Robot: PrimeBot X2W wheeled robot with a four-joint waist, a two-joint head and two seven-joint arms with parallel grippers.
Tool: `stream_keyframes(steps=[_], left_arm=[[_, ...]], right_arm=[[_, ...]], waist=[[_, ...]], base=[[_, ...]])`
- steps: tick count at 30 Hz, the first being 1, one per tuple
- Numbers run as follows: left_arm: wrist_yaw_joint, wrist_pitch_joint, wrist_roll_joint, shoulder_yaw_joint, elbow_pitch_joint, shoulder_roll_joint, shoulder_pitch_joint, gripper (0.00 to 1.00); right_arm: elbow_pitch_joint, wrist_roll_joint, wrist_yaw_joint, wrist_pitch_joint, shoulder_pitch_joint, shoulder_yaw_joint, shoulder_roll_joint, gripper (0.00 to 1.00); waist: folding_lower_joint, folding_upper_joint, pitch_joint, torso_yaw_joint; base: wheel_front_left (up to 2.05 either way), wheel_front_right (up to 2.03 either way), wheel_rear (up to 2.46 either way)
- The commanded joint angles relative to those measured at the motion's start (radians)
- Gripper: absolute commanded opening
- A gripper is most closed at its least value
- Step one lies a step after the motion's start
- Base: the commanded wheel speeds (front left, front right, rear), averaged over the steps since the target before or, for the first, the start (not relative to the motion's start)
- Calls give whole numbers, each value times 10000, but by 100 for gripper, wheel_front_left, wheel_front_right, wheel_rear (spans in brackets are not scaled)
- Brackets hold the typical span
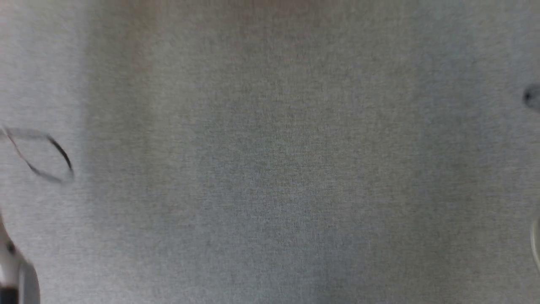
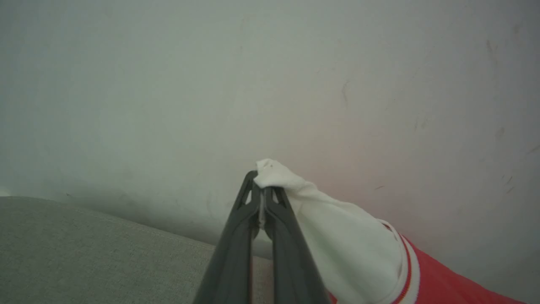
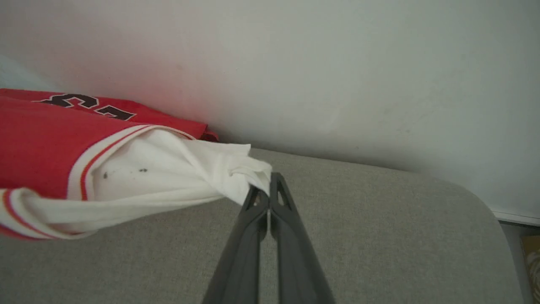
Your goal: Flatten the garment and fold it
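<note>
First, left gripper [image 2: 262, 196]: two long dark fingers rose from the bottom centre of the left wrist view. Their tips were pressed together on a bunched corner of white sleeve cloth, with no gap between them.
Right gripper [image 3: 268, 192]: it was likewise clamped tight at the bottom centre of the right wrist view, pinching the twisted end of a white sleeve.
Garment [image 3: 46, 143]: this was a red jersey-style T-shirt with white short sleeves and red-white stripe trim.
- Right wrist view: it filled the left side of the frame, with black white-outlined print at the upper left.
- Left wrist view: its sleeve [image 2: 350, 240] ran down to the lower right corner.
- Position: the pinched sleeve ends looked raised off the surface. Whether the body rested on it could not be told.

Surface: a grey woven-fabric surface [image 1: 270, 169] spread blurred across the head view and lay in the lower part of both wrist views.
Wall: a pale wall [image 2: 211, 84] took the upper half of both wrist views and was tinged pink near the red cloth.
Handling: the shirt was judged light, soft and limp, likely to sag and crease wherever unsupported. It was not fragile, though a thin pinch might slide out under a sharp tug.
Where to hold: the sleeve ends suited spreading, drawn apart evenly to stretch the chest flat. For folding, shoulder seams or hem corners seemed the better grips.
</note>
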Motion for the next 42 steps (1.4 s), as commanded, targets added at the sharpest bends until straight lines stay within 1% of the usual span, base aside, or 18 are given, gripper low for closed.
stream_keyframes(steps=[1, 4, 7, 9, 12, 15, 18, 21, 26, 30, 34, 36, 38, 42], left_arm=[[-143, 146, 54, -89, -110, 96, 591, 0], [-299, 609, 71, -335, -584, 134, 2090, 0], [-310, 1305, -5, -587, -1314, 113, 3819, 0], [-187, 1800, -15, -744, -1957, 108, 5024, 0], [87, 2443, -171, -795, -2984, 62, 6708, 0], [348, 2868, -314, -752, -3859, 17, 8175, 0], [660, 3244, -321, -708, -4547, 32, 9504, 0], [924, 3536, -436, -696, -5010, -94, 10619, 0], [1280, 3717, -585, -703, -5226, -418, 12149, 0], [1525, 3536, -558, -734, -5158, -743, 12939, 0], [1633, 3124, -516, -800, -4992, -1126, 13390, 0], [1643, 2939, -448, -864, -4837, -1241, 13501, 0], [1686, 2747, -353, -899, -4688, -1333, 13559, 0], [1724, 2406, -224, -981, -4477, -1509, 13607, 0]], right_arm=[[-231, 271, -23, 179, 576, 232, -290, 0], [-902, 967, -23, 606, 2041, 661, -738, 0], [-1737, 1418, -23, 1006, 3573, 885, -1139, 0], [-2386, 1662, -23, 1258, 4604, 843, -1291, 0], [-3407, 1889, -23, 1564, 6059, 580, -1353, 0], [-4289, 1826, -23, 1716, 7363, 230, -1362, 0], [-4952, 1623, -23, 1719, 8539, -261, -1117, 0], [-5473, 1423, -23, 1750, 9668, -838, -674, 0], [-6217, 1024, -23, 1727, 11292, -1714, 447, 0], [-6475, 596, -23, 1776, 12442, -2127, 951, 0], [-6402, 238, -23, 1651, 13330, -2543, 1186, 0], [-6211, 315, -23, 1481, 13648, -2733, 1237, 0], [-5852, 668, -23, 1174, 13899, -2788, 1249, 0], [-4961, 1062, -23, 234, 14107, -2758, 1253, 0]], waist=[[0, 0, -835, 92], [0, 0, -1546, 164], [0, 0, -2231, 226], [0, 0, -2633, 287], [0, 0, -3066, 372], [0, 0, -3403, 467], [0, 0, -3689, 583], [0, 0, -3930, 734], [0, 0, -4193, 861], [0, 0, -4321, 921], [0, 0, -4374, 974], [0, 0, -4396, 1003], [0, 0, -4412, 997], [0, 0, -4448, 968]], base=[[0, 0, 0], [0, 0, 0], [0, 0, 0], [0, 0, 0], [0, 0, 0], [0, 0, 0], [0, 0, 0], [0, 0, 0], [0, 0, 0], [0, 0, 0], [0, 0, 0], [0, 0, 0], [0, 0, 0], [0, 0, 0]])
